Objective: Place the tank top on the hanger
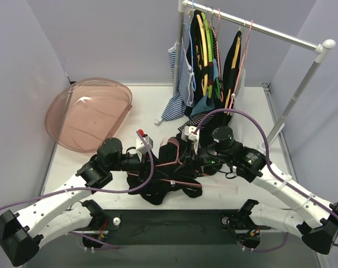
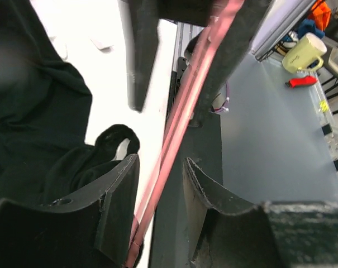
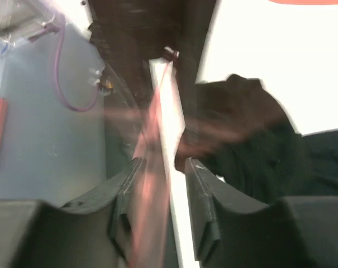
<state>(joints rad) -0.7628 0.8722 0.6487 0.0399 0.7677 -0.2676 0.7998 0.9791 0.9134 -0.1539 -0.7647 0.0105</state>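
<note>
Even, soft light is seen from above, with faint shadows. The white table (image 2: 107,84) is blown out in wrist views; the pink hanger (image 3: 149,184) is motion-blurred.

Your top view looks down from high behind the arm bases and takes in the whole table (image 1: 149,100). Your left wrist view peers out close past the left gripper (image 2: 160,167), with the pink hanger (image 2: 182,123) running up mid-frame. Your right wrist view is blurred and sits just as close behind the right gripper (image 3: 164,167). All three views share that hanger and the black top (image 1: 163,192).
</note>
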